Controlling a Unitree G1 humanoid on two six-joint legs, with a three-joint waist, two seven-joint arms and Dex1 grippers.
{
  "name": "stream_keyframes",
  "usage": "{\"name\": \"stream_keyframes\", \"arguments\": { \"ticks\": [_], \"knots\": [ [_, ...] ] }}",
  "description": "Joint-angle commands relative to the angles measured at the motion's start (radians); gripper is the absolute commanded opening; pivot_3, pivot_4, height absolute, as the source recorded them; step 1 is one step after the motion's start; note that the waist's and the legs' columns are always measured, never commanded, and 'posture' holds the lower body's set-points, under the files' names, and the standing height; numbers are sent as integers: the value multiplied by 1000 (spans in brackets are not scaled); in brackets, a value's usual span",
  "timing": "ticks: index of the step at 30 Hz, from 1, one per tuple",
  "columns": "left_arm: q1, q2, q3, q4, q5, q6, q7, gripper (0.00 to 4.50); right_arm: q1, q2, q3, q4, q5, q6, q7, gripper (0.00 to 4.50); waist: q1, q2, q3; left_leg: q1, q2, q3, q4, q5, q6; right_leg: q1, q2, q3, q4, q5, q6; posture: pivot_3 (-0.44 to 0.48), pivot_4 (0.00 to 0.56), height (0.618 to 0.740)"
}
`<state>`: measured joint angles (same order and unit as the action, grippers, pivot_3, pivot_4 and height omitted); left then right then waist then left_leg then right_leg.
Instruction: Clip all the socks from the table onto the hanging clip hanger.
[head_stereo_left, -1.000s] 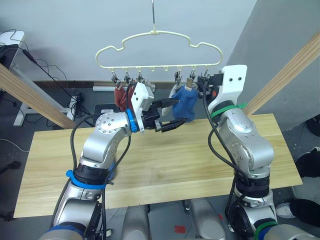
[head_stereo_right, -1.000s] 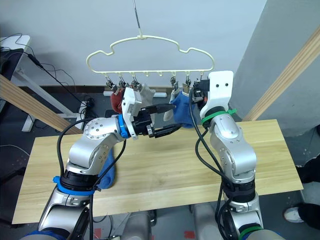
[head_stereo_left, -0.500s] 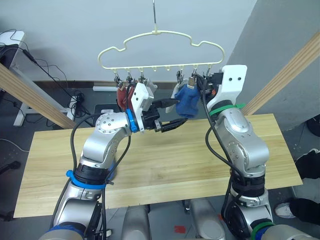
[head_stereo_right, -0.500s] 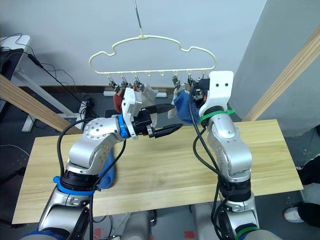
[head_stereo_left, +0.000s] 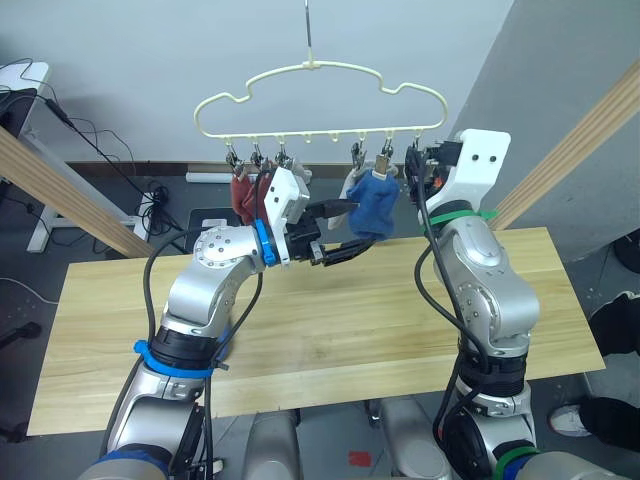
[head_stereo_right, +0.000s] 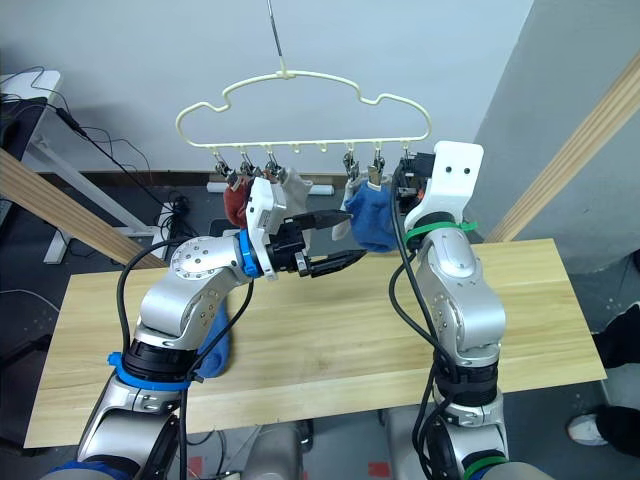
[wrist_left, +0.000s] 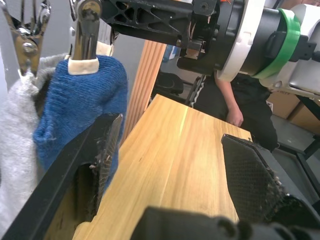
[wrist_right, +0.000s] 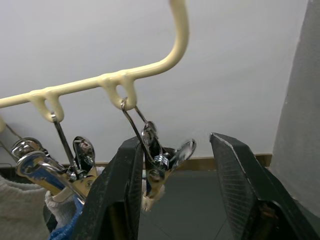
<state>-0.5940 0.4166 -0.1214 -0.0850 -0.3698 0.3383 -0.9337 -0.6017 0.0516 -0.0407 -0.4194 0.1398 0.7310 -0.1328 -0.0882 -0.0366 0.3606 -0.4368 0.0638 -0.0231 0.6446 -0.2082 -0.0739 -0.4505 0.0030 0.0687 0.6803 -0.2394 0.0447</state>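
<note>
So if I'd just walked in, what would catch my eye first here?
Probably the pale yellow clip hanger hanging above the far edge of the table, with red, grey and blue socks already dangling from its clips. Then the two arms reaching up to it: the left gripper hovers open beside the hanging blue sock, and the right gripper, jaws apart, brackets the last empty clip. One more blue sock lies on the table by the left arm.

Blue sock (wrist_left: 82, 110) is nubbly knit cloth; clips (wrist_right: 162, 157) shiny metal; clip hanger (wrist_right: 150, 70) smooth, pale, glossy; bench (head_stereo_left: 330, 330) matt grained wood.
</note>
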Motion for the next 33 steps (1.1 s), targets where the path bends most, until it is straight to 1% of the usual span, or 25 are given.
{"name": "stream_keyframes", "arguments": {
  "ticks": [1,13,33],
  "knots": [
    [-1,-3,-6,-22,0,-21,-10,3615,5,15,-13,-62,16,2,-5,2127,0,0,0,0,0,0,0,0,0,0,0,0,0,0,0,-155,294,740],
    [1,-4,-13,-21,1,-21,-12,3615,-2,32,-18,-70,47,5,19,2127,-1,0,0,0,0,0,0,0,0,0,0,0,0,0,0,-157,296,740],
    [5,-8,-16,-28,3,-17,-15,3615,-11,59,-24,-71,68,-11,18,2127,-1,0,0,0,0,0,0,0,0,0,0,0,0,0,0,-159,297,740]
  ]
}}
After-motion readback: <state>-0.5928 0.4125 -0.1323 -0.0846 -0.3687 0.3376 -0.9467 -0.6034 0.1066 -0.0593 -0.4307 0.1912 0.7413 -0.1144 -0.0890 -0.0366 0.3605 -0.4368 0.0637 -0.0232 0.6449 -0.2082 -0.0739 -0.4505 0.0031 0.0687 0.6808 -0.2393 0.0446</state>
